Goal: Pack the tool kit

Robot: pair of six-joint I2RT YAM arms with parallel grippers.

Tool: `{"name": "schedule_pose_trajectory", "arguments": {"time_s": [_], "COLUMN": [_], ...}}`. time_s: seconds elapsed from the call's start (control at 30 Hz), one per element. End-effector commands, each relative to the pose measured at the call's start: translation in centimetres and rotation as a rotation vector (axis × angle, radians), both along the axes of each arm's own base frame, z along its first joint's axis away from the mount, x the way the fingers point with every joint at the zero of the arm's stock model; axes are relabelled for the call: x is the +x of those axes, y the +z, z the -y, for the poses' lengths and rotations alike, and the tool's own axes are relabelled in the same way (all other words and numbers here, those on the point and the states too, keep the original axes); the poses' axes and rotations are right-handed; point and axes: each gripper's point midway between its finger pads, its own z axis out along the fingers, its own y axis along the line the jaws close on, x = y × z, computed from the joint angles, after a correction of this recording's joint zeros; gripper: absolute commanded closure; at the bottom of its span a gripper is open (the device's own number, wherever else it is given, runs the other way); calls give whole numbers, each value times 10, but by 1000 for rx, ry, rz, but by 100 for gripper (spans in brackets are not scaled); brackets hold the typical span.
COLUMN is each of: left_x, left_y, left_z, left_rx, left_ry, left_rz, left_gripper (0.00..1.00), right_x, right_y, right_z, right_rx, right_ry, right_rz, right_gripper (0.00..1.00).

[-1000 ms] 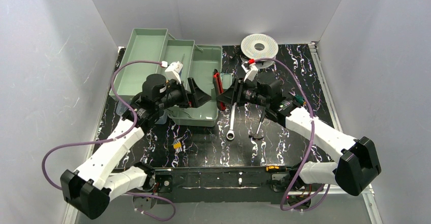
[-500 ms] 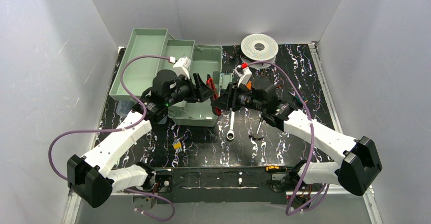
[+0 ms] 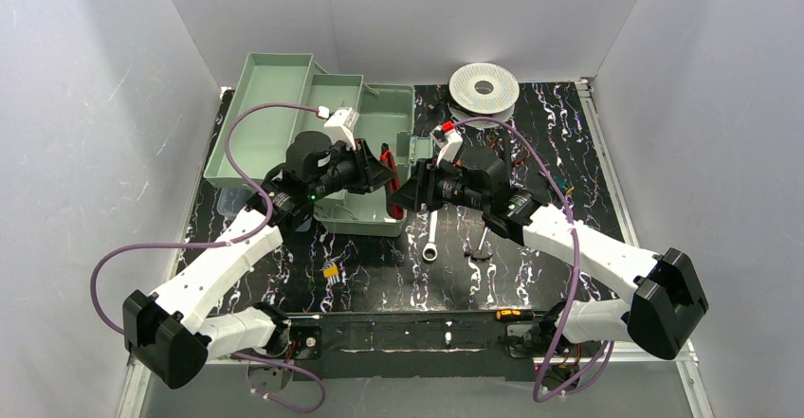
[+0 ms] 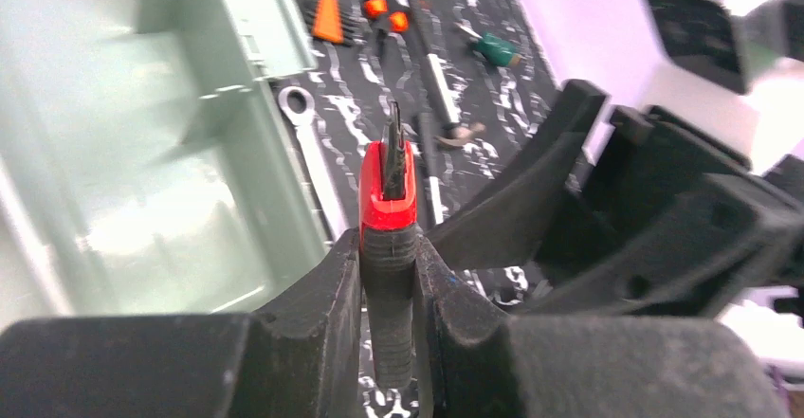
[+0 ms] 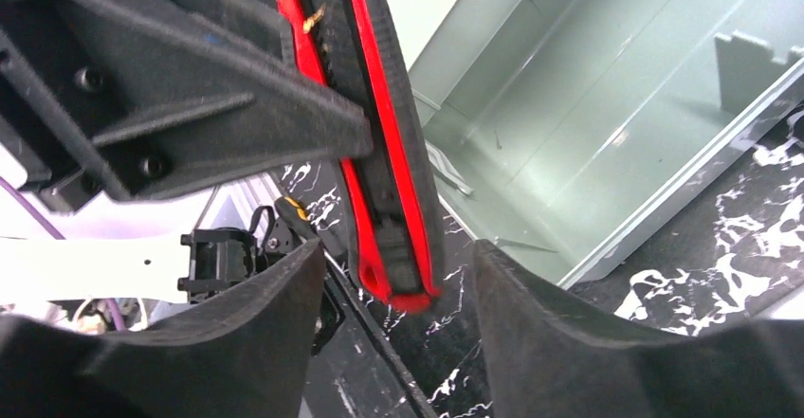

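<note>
A red and black hand tool (image 3: 388,165) hangs in the air over the right edge of the green toolbox (image 3: 372,119). My left gripper (image 4: 389,252) is shut on its black grip, and the red end with a dark metal tip (image 4: 391,153) sticks out beyond the fingers. My right gripper (image 5: 398,281) stands open around the tool's other end (image 5: 393,200), with a gap on each side. In the top view the left gripper (image 3: 383,173) and right gripper (image 3: 404,193) meet nose to nose.
A silver wrench (image 3: 431,233) and a screwdriver (image 3: 485,228) lie on the black marbled table in front of the right gripper. A white spool (image 3: 484,86) stands at the back. A small yellow part (image 3: 331,270) lies near the front left. Orange bits (image 4: 327,18) lie farther off.
The left arm came across to the right gripper and its jaws closed on the red and black tool. The right gripper's jaws have opened off it.
</note>
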Motion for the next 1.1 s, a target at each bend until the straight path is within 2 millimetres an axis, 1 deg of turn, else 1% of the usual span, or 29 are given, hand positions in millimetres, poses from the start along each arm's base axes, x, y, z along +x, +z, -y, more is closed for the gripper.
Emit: {"name": "schedule_pose_trajectory", "arguments": {"time_s": [0.0, 0.03, 0.07, 0.13, 0.2, 0.27, 0.3, 0.37, 0.47, 0.5, 0.57, 0.6, 0.67, 0.7, 0.73, 0.8, 0.93, 1.0, 1.07], "left_x": [5, 5, 11, 12, 18, 24, 26, 31, 40, 44, 55, 63, 76, 83, 88, 100, 119, 126, 130], "left_y": [36, 40, 46, 53, 69, 90, 103, 120, 139, 144, 147, 143, 129, 119, 108, 86, 42, 28, 18], "left_z": [-41, -51, -68, -100, -131, -163, -177, -201, -227, -235, -244, -245, -252, -260, -261, -269, -266, -266, -266], "left_rx": [140, 195, 269, 435, 585, 712, 776, 899, 1070, 1123, 1187, 1202, 1216, 1220, 1216, 1193, 1122, 1108, 1105], "left_ry": [121, 141, 210, 282, 366, 472, 511, 592, 693, 731, 765, 755, 738, 733, 712, 692, 618, 610, 595], "left_rz": [122, 127, 141, 137, 163, 198, 230, 276, 334, 343, 350, 337, 282, 242, 215, 152, 52, 8, -28], "left_gripper": [100, 100, 100, 100, 100, 100, 100, 100, 100, 100, 100, 100, 100, 100, 100, 100, 100, 99, 94], "right_x": [4, 5, 7, 10, 11, 11, 12, 14, 16, 16, 17, 17, 19, 20, 21, 21, 22, 23, 25], "right_y": [39, 39, 39, 38, 35, 37, 37, 36, 31, 27, 21, 17, 4, -2, -7, -19, -48, -65, -81], "right_z": [8, 13, 18, 27, 36, 42, 45, 52, 61, 65, 72, 78, 92, 99, 107, 122, 151, 163, 175], "right_rx": [81, 75, 67, 52, 40, 37, 33, 19, -10, -28, -56, -74, -135, -164, -194, -250, -359, -418, -488], "right_ry": [-49, -70, -91, -136, -174, -194, -206, -238, -278, -291, -321, -341, -401, -434, -469, -528, -648, -677, -697], "right_rz": [132, 138, 147, 163, 175, 186, 189, 190, 183, 175, 162, 153, 120, 105, 91, 61, 4, -46, -115], "right_gripper": [30, 28, 27, 27, 27, 27, 27, 28, 29, 30, 31, 31, 31, 31, 31, 31, 31, 31, 30]}}
